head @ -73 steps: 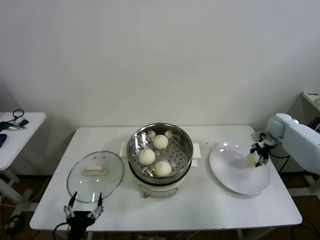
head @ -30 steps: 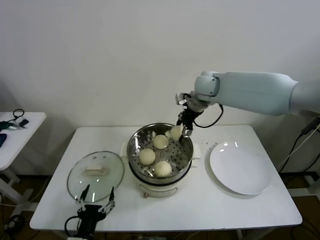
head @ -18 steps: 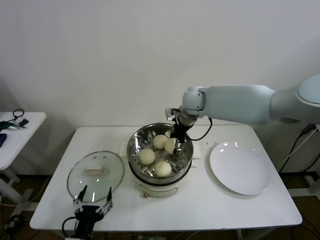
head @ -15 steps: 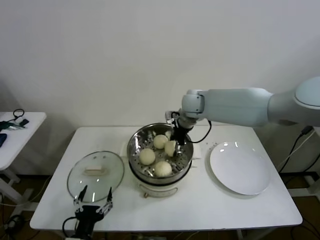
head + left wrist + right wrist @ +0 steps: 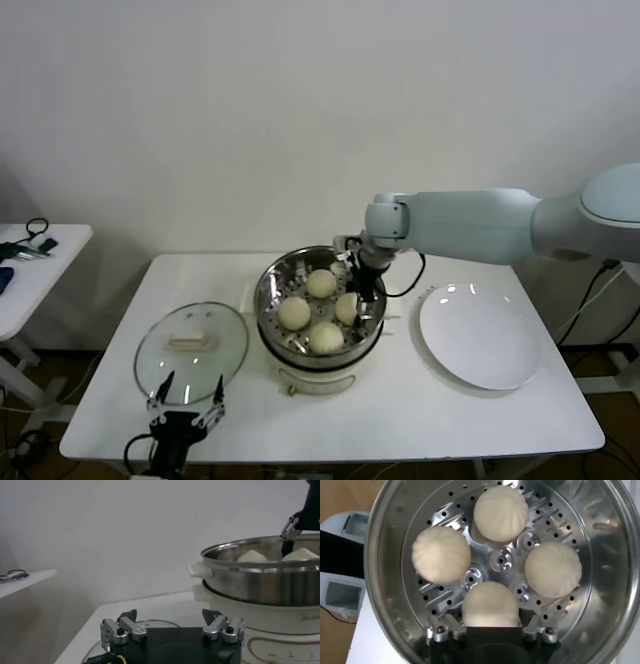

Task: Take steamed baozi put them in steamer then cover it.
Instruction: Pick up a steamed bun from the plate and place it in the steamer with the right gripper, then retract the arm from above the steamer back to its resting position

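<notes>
The work surface is a white rectangular table set against a plain pale wall. At the far left stands a second small white table carrying dark items too small to identify. A cable hangs at the right edge of the room.

Going left to right on the main table: the left gripper waits at the near left edge, just in front of the lid, its fingers spread apart and holding nothing. The lid lies flat on the table, clear glass with a metal rim; its whitish bar handle faces up, and the bar's long axis runs roughly left to right.

The steamer stands upright at the table's centre on its white base, mouth open upward, with no lid on it. All four buns lie on the perforated tray inside, set in a ring around the tray's centre, close together, rounded tops up; being round, they show no long axis.

The right gripper reaches down into the right side of the steamer from the pale arm crossing above the table. In the right wrist view its two fingers stand spread on either side of the nearest bun; whether they touch it cannot be told.

To the right of the steamer, apart from it, lies a flat white plate.
</notes>
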